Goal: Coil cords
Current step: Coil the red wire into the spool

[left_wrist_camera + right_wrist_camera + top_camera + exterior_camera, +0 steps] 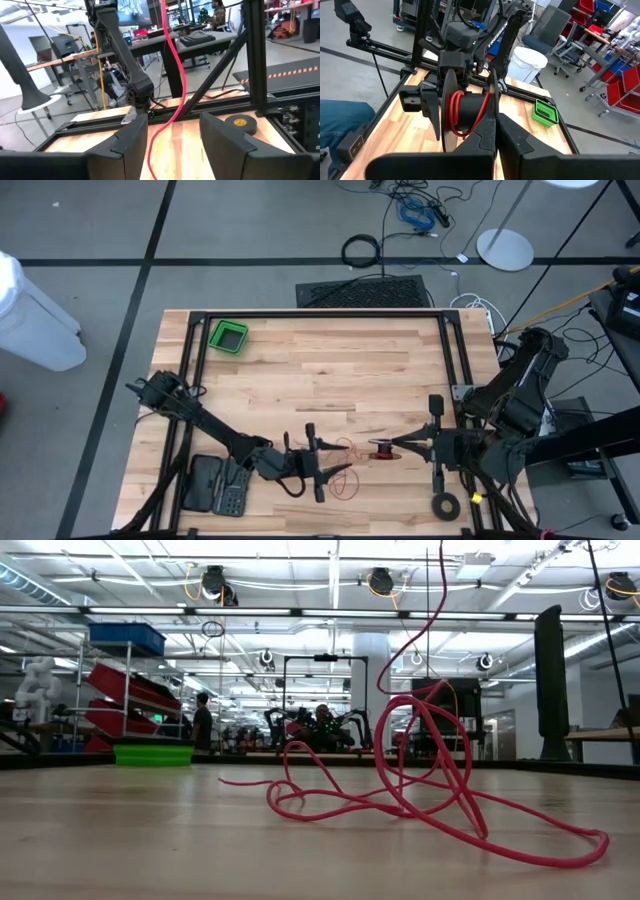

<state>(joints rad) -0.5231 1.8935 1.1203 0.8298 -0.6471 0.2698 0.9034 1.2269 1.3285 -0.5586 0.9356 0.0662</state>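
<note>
We look down on a wooden table [330, 370] ringed by a black frame, most of its planks bare — open room runs from the far edge to the middle. Near the far left corner sits a green bin [228, 337], and nothing shows inside it from above. The work crowds the near edge. There the left gripper [312, 463] stands with its fingers partly open, gripping nothing; in its own wrist view the red cord [172, 95] drops through the gap between the two fingers without touching either that we can see. Facing it, just to the right, the right gripper [400, 446] is pinched fully closed on a small black spool [465, 111], whose axis lies roughly level along the table, pointing toward the near edge. Several red turns are wound on the spool's core. The rest of the cord — thin and red — lies loose on the wood between the two grippers, in slack loops that spill toward the near edge; the low view shows one strand rising steeply out of the tangle. A black tape ring [446, 505] lies by the near right corner, clear of the cord.
</note>
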